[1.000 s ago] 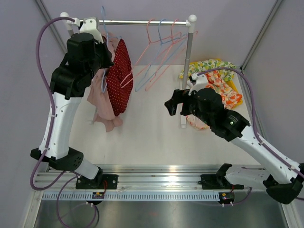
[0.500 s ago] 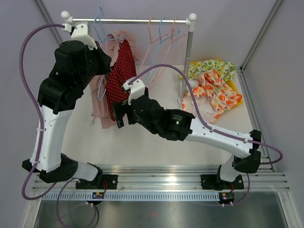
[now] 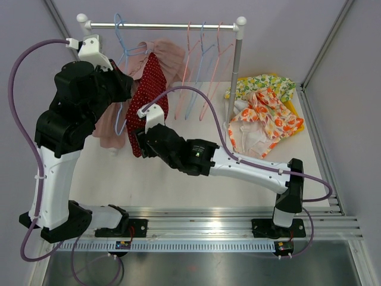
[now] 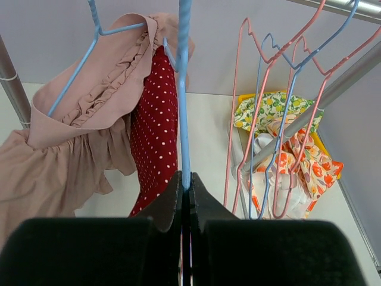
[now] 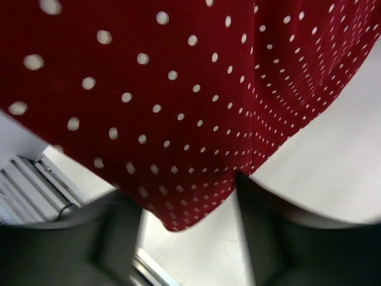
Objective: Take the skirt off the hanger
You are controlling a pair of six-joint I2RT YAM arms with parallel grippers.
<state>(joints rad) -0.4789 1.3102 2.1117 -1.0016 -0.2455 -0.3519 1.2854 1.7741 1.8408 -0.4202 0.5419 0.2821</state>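
Observation:
A red white-dotted skirt [image 3: 153, 89] hangs from a blue hanger [image 3: 123, 56] at the left end of the rail, next to a pink ruffled garment [image 3: 106, 128]. My left gripper [image 3: 123, 80] is shut on the blue hanger's wire [image 4: 184, 89], the fingertips [image 4: 184, 179] pinching it just below the skirt's waist [image 4: 156, 125]. My right gripper [image 3: 138, 142] sits at the skirt's bottom hem. In the right wrist view the hem [image 5: 178, 196] hangs down between its two fingers [image 5: 187, 205], which stand apart with the table showing between them.
Several empty pink and blue hangers [image 3: 199, 65] hang on the metal rail [image 3: 161, 26]. The rack's right post [image 3: 236, 71] stands mid-table. A pile of floral clothes [image 3: 265, 113] lies at the far right. Grey walls close in the sides.
My right arm has swung from the right side across the table to the skirt's hem, and its jaws have narrowed. My left arm has shifted left and nearer, still holding the hanger.

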